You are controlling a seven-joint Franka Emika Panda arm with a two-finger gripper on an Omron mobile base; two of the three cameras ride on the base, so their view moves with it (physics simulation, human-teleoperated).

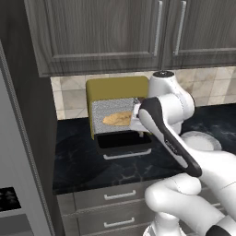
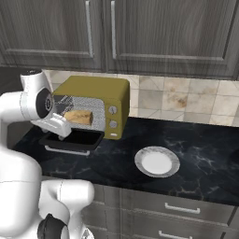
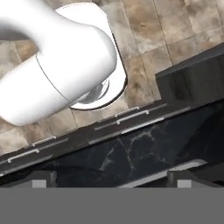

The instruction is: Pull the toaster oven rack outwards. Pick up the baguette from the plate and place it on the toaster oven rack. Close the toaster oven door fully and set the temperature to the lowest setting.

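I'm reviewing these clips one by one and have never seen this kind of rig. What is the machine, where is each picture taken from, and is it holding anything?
It is a white robot arm on a drivable base in a rendered kitchen. Two pictures come from cameras on the base, behind the arm to its left and right. The third comes from a camera on the hand, looking down past the counter edge at the drawers and floor.

On the counter stands a yellow toaster oven with its door folded down. The baguette lies on the rack inside. The plate beside it is bare. The gripper is open, holding nothing.
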